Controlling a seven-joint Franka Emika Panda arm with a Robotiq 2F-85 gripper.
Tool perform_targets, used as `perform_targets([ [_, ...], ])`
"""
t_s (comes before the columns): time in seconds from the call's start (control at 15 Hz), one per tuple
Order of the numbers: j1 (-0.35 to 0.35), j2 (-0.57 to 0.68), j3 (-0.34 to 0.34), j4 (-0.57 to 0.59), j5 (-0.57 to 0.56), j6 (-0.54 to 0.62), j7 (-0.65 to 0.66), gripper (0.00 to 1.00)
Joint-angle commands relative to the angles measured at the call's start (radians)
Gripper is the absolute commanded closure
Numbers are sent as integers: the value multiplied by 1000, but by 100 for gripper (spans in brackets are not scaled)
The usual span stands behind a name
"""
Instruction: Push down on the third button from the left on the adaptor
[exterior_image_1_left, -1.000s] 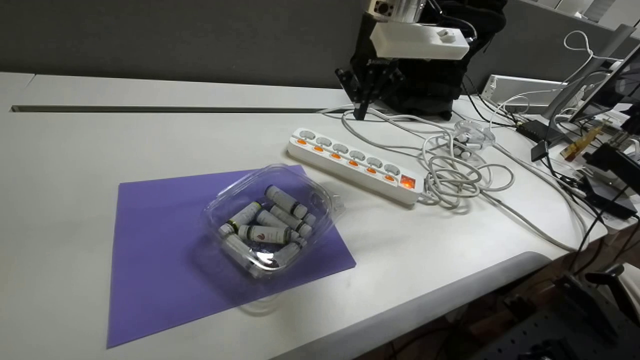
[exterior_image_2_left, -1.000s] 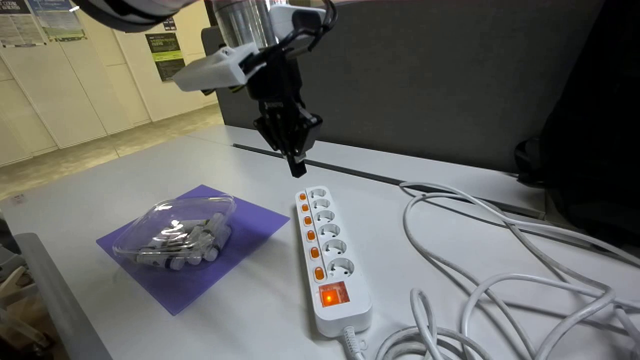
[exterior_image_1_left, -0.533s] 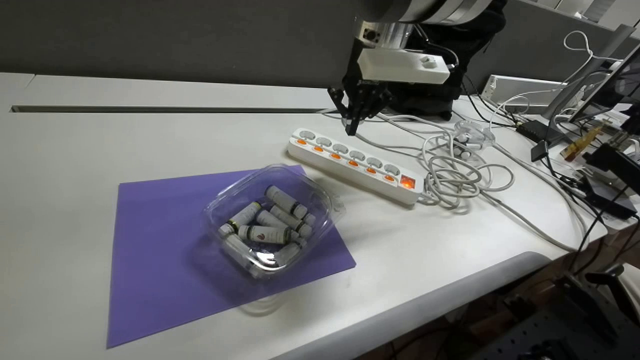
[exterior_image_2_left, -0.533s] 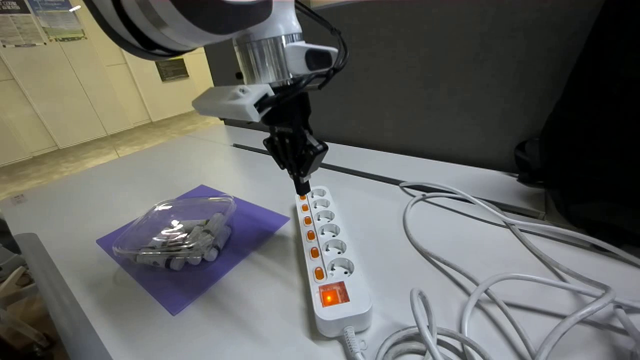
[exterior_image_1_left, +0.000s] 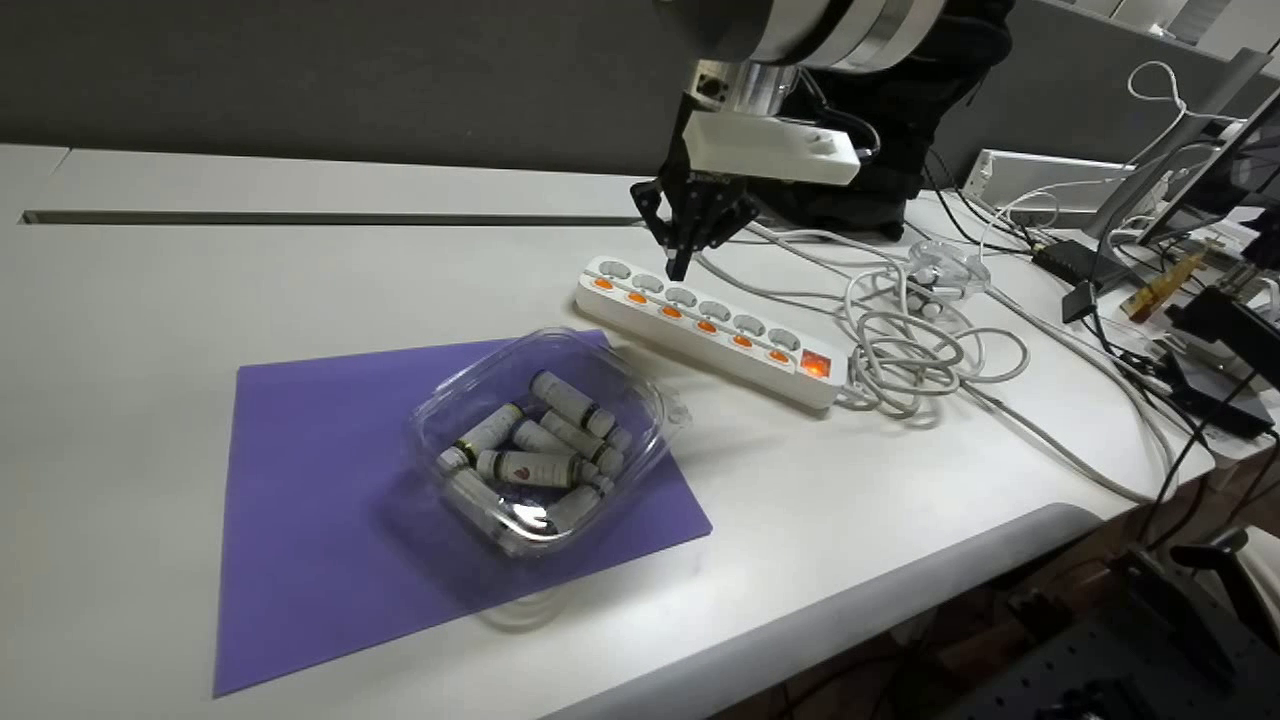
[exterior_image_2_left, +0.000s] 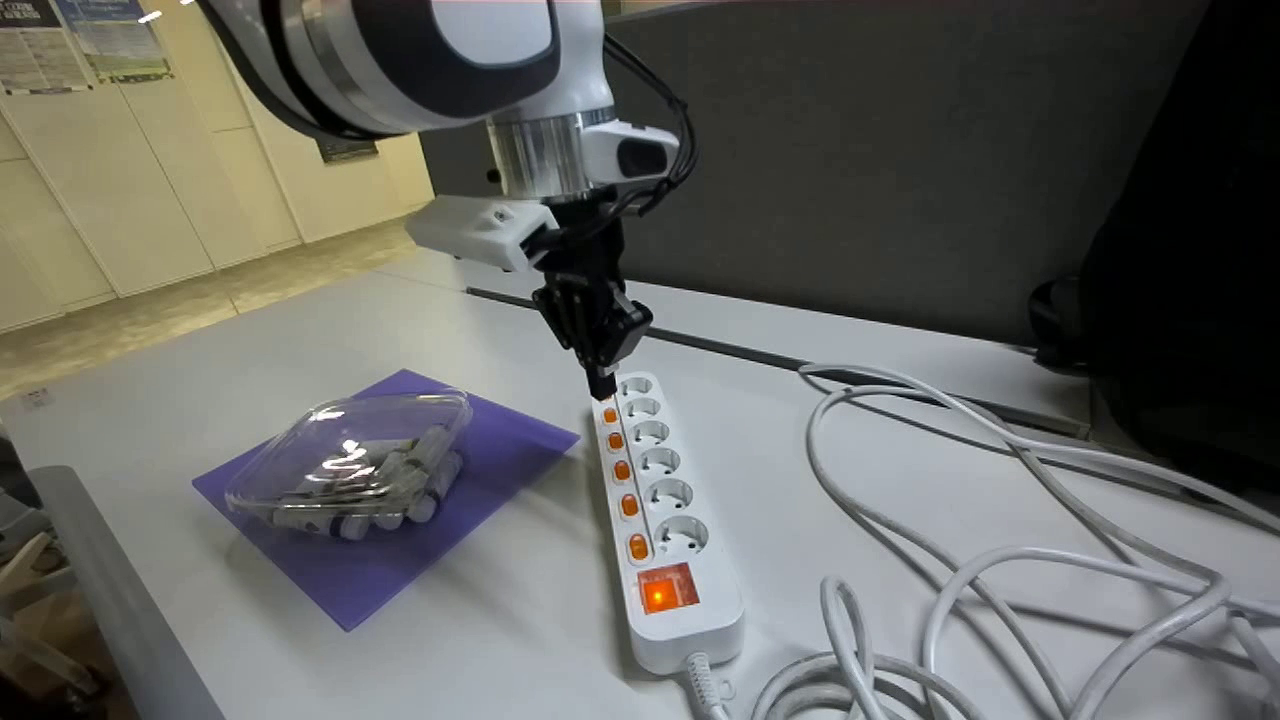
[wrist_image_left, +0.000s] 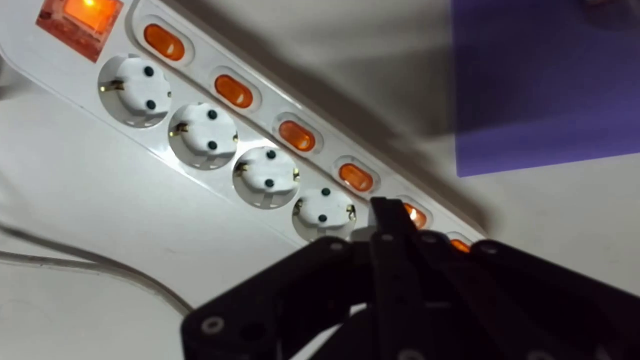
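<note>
Gripper (exterior_image_1_left: 678, 266) has its fingers pressed together, tips pointing down over the left half of the white adaptor (exterior_image_1_left: 700, 348) in an exterior view, contact can't tell; third button from the left (exterior_image_1_left: 671, 312) shows just below them there, and in the wrist view the gripper partly covers two orange buttons (wrist_image_left: 416, 216). Adaptor lies on the white table (exterior_image_1_left: 350, 290) near the purple sheet (exterior_image_1_left: 300, 520), end switch (exterior_image_1_left: 816, 364) lit, pale cable (exterior_image_2_left: 706, 690) running off that end. Clear container (exterior_image_2_left: 290, 455) of small bottles (exterior_image_1_left: 530, 468) sits on the sheet.
</note>
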Motion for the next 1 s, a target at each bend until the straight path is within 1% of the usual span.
perform_targets([
  [0.0, 8, 42, -1, 58, 30, -16, 1, 100],
  [0.33, 4, 84, 2, 100, 58, -29, -3, 100],
  [0.93, 6, 92, -16, 91, 48, -53, 1, 100],
])
